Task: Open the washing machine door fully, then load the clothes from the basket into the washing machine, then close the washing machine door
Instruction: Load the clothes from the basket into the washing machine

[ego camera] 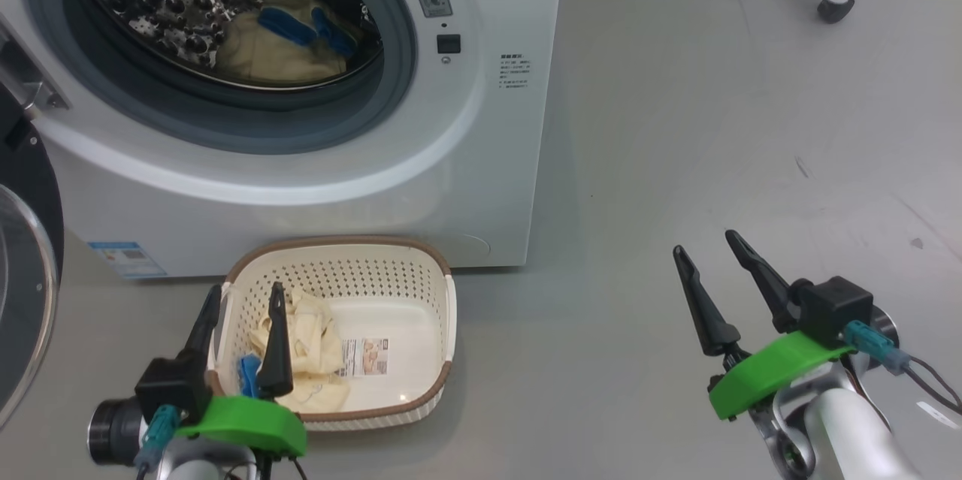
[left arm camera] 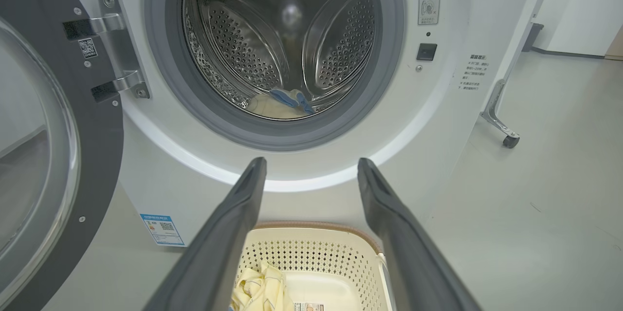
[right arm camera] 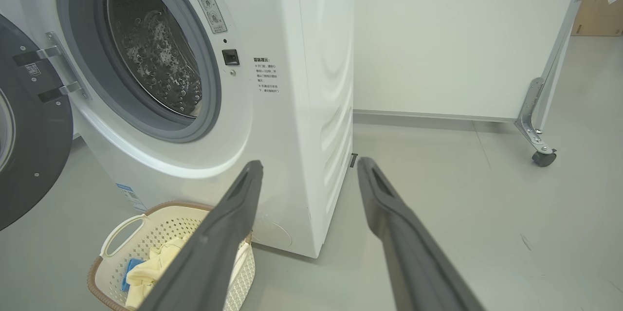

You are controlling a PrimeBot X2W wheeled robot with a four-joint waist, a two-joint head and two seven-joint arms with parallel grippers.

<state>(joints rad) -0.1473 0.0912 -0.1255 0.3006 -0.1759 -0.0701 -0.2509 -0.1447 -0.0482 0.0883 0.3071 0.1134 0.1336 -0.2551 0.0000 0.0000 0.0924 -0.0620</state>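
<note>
The white washing machine [ego camera: 466, 164] has its round black door [ego camera: 22, 255] swung wide open to the left, also seen as the door [left arm camera: 44, 155] and the door [right arm camera: 29, 145]. One cream-yellow piece of the clothes [ego camera: 289, 40] with blue parts lies in the steel drum [left arm camera: 282, 33]. The cream basket [ego camera: 421, 270] stands on the floor before the machine, holding more clothes [ego camera: 308, 348] at its left side. My left gripper [ego camera: 244, 300] hangs open above the basket's left rim, nothing between its fingers. My right gripper [ego camera: 706, 251] is open over bare floor to the right.
A white panel on a metal foot with a caster [right arm camera: 542, 157] stands on the grey floor behind and right of the machine; the caster [ego camera: 834, 8] is far from both arms. A blue label [ego camera: 124, 258] marks the machine's lower front.
</note>
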